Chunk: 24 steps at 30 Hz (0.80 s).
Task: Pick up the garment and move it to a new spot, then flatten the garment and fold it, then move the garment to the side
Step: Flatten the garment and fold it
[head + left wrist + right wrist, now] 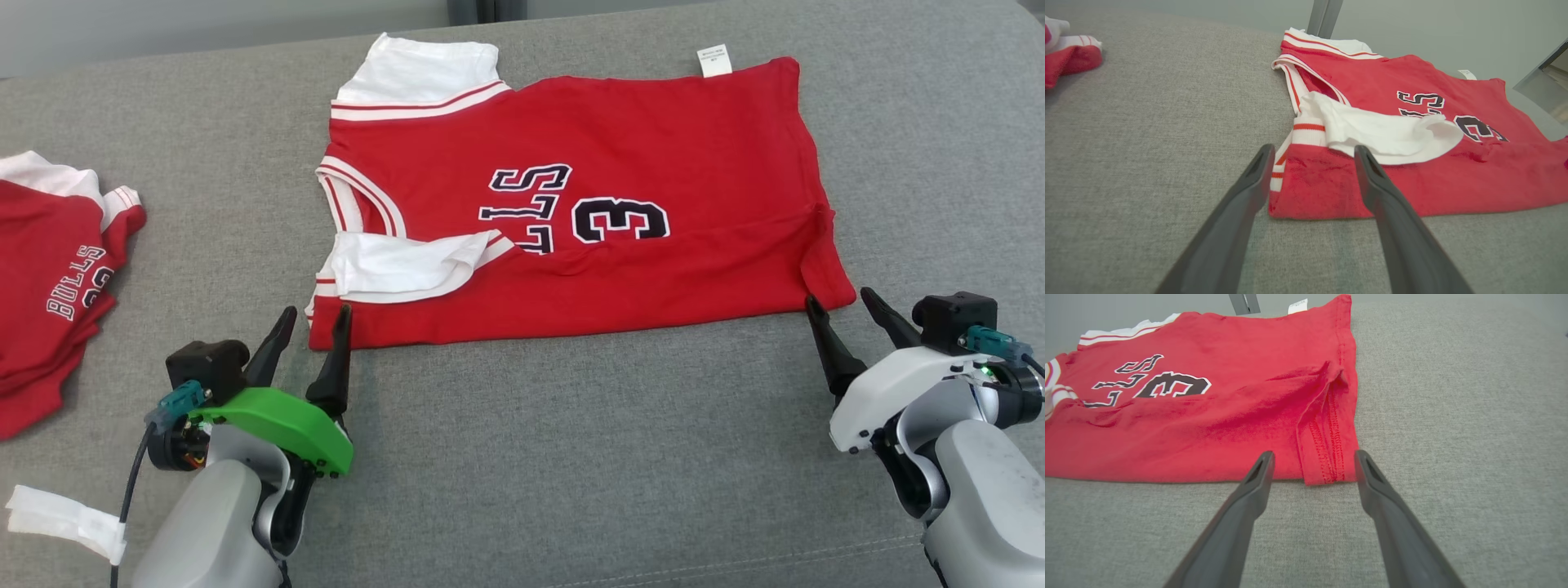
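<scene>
Where I look down through the head view, the garment (653, 269), a red jersey with white sleeves and dark lettering, lies flat and sideways on the grey cushion (531, 457), collar toward my left and hem toward my right; a fold of red cloth along its near edge covers part of the lettering, and a white label (715, 60) sticks out at the far edge. The left gripper (317, 314) stands at the near-left corner and the right gripper (838, 298) at the near-right corner, each with fingers spread wide and nothing between them held. A second red jersey (49, 286) lies crumpled well apart at my far left, with a white strip (57, 514) near it. In the left wrist view, my two dark fingers (1237, 212) are parted wide on either side of the jersey's corner; I cannot tell whether the tips touch the cloth. In the right wrist view, the fingers (1241, 502) are equally wide, with the stitched hem corner lying between the tips, ungripped.
</scene>
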Motion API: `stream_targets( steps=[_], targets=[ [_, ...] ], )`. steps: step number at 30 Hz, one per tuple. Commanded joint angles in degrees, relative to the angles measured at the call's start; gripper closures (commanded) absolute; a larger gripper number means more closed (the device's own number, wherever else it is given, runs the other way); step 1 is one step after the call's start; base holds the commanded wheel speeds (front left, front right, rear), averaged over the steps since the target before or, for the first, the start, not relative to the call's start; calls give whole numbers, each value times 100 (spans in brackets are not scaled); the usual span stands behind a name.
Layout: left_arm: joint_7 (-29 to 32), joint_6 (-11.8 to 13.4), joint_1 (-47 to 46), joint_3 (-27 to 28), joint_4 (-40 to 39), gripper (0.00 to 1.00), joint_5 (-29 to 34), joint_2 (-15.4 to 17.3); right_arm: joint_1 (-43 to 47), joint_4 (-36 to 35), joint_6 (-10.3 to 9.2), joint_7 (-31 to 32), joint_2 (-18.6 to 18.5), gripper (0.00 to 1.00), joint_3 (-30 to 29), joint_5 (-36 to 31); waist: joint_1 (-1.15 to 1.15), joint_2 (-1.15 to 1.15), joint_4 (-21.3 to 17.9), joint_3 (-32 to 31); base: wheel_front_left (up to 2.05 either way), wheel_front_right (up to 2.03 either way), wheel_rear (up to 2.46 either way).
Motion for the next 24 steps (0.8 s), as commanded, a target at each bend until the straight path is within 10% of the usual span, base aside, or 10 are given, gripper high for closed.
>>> stream_targets(
  steps=[1,16,17,18,19,24],
  targets=[
    [-34,20,75,-45,39,0,124,94,-79,60,-11,-58,-29,0,38,-80,0,0,-1,21,0,0,0],
    [77,7,-503,-173,888,0,41,-84,-937,1317,-11,-139,95,0,180,-600,0,0,14,391,0,0,0],
    [120,0,-546,-191,988,19,-10,-128,-986,1413,-11,-139,141,6,218,-536,0,0,20,414,0,0,0],
    [130,-7,-583,-209,1064,65,-36,-155,-1047,1466,-11,-217,182,71,236,-478,0,0,25,422,0,0,0],
    [117,-12,-617,-220,1092,100,-54,-165,-1088,1504,-10,-274,194,100,253,-451,0,0,29,431,0,0,0],
    [16,-13,-674,-227,1049,100,-279,-236,-1140,1686,-12,-625,164,100,296,-302,0,0,90,342,0,0,0]
  ],
)
